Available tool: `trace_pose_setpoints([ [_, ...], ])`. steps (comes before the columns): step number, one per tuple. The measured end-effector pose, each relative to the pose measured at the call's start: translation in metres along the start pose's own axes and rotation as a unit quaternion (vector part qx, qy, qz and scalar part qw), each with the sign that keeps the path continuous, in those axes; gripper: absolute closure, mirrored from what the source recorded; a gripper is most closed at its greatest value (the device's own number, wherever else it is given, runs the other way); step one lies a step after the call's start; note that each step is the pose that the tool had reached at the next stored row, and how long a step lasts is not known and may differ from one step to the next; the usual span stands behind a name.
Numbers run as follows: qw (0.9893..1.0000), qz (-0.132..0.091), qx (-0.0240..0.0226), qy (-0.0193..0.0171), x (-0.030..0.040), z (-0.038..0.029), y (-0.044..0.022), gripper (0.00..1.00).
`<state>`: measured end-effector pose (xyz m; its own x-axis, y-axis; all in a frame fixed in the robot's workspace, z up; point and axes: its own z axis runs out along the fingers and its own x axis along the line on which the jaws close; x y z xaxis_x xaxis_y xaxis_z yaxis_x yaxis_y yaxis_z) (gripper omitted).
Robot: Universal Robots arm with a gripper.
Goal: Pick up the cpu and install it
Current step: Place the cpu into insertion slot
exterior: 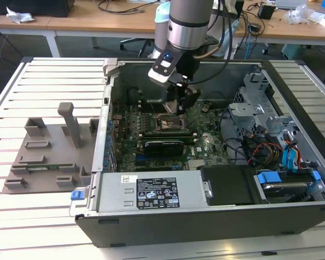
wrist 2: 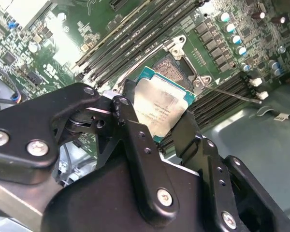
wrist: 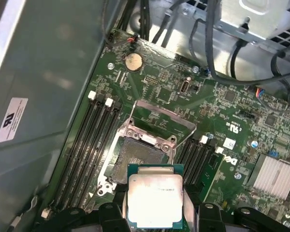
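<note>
Pincer [wrist 2: 159,126] fingers [wrist 2: 130,125], black and studded with screws, are clamped on two opposite edges of the cpu [wrist 2: 162,107], whose silvery top plate and pale green rim show between them in both wrist views. Beyond the chip lies the dark square socket [wrist: 137,159], bare, with its hinged metal frame [wrist: 159,118] lifted off it on the far side; the cpu hangs over the socket's near edge and I cannot tell whether it touches anything below. Rows of black memory slots [wrist: 87,140] run along both sides of the socket on the green motherboard [exterior: 203,138]. Farther across the board in the first wrist view sit a round coin cell [wrist: 133,61] and a finned silver heatsink [wrist: 275,176], well apart from each other. In the exterior view, the open computer case [exterior: 206,227] lies on its side on a pale slatted table [exterior: 43,216]. A labelled grey power supply [exterior: 151,192] sits against the case's near wall. A long black expansion card [exterior: 162,146] lies just behind that, between the power supply and the socket. Blue-clipped drive bays [exterior: 284,179] fill the case on the exterior view's right. A grey holder fixture [exterior: 49,151] rests on the table at the exterior view's left, beside the case. Above the socket the grey arm [exterior: 189,21] reaches down into the case, and wooden desks [exterior: 86,21] stand at the far end.
</note>
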<state>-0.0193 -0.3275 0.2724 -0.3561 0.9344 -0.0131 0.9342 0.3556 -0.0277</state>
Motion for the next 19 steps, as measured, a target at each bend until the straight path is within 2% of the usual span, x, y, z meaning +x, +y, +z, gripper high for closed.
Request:
trace_pose_setpoints([
  [4,0.9997,0.026,0.0006,0.0001,0.0000,0.0005,0.0000,0.45],
  [7,0.9988,0.048,0.0010,0.0002,0.0000,0.0010,0.0000,0.45],
  [8,0.9964,0.085,0.0018,0.0007,0.0000,0.0016,0.0000,0.45],
  [9,0.9934,0.115,0.0024,0.0008,0.0000,0.0020,0.0000,0.45],
  [10,0.9919,0.127,0.0026,0.0009,0.0000,0.0022,0.0001,0.45],
  [12,0.9903,0.139,0.0028,0.0012,0.0000,0.0025,0.0001,0.45],
  [13,0.9889,0.148,0.0030,0.0014,0.0000,0.0028,0.0001,0.45],
  [16,0.9871,0.160,0.0032,0.0017,0.0000,0.0030,0.0001,0.45],
  [19,0.9870,0.161,0.0032,0.0018,0.0000,0.0030,0.0001,0.45],
])
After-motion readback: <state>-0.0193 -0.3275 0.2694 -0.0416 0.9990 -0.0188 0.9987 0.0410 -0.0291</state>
